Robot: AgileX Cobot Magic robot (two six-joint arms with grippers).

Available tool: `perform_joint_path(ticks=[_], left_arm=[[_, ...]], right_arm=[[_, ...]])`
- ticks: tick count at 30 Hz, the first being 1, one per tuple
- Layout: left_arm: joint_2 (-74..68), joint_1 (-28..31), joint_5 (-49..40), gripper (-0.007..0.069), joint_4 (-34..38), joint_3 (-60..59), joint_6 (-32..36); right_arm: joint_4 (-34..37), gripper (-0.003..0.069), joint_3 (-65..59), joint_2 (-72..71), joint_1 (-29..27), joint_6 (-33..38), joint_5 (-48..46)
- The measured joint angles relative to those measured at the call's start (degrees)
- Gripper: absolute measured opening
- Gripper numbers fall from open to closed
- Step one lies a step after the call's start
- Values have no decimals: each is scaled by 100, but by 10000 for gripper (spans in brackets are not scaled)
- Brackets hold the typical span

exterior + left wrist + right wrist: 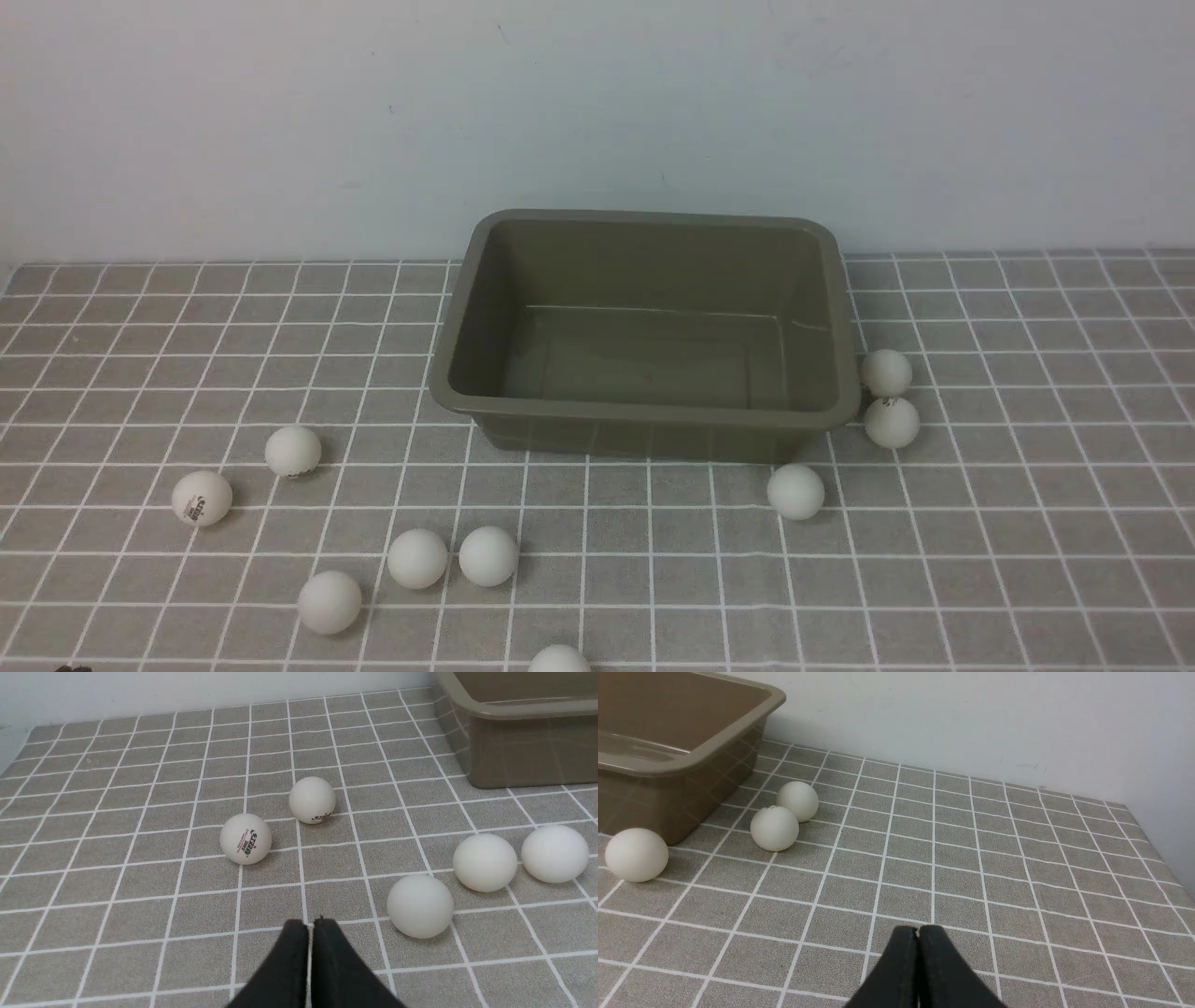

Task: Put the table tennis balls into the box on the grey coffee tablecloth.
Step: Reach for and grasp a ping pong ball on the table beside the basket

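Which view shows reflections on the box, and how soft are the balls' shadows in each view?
Front view: the box floor carries pale glossy streaks; ball shadows are faint. Left wrist view: the box wall mirrors the tablecloth grid; soft shadows under the balls. Right wrist view: similar grid reflection, everything evenly lit, sharp.

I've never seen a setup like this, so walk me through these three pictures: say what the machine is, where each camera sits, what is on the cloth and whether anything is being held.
This is a robot with two arms, each ending in a two-fingered gripper. The wide picture looks forward from between the arms; only a tiny dark tip of the left gripper shows in it, at the bottom left edge. It shows an empty olive-grey box on a grey checked tablecloth, with nine white table tennis balls scattered around it, all outside the box. The other two pictures come from cameras on the wrists. The black wedge in each is that arm's gripper: the left gripper faces five balls, the right gripper sees three beside the box. Both are shut and hold nothing.
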State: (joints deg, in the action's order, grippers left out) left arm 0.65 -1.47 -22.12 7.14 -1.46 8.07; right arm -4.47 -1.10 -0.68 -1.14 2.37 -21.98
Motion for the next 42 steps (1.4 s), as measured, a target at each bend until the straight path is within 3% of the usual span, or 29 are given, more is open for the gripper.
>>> perform_joint_path(ticks=[30,35,39,42], left_arm=[[0,0,132,-5,47,-8,87],[0,0,778,-5,930,-15,-68],[0,0,1820,-5,2095,-15,-228],[0,0,2644,-5,3187,-15,-549]], right_arm=[[0,-9,0,0,0,0,0],[-5,-9,0,0,0,0,0],[39,-9,0,0,0,-12,24],[644,-9,-48,0,0,-310,478]])
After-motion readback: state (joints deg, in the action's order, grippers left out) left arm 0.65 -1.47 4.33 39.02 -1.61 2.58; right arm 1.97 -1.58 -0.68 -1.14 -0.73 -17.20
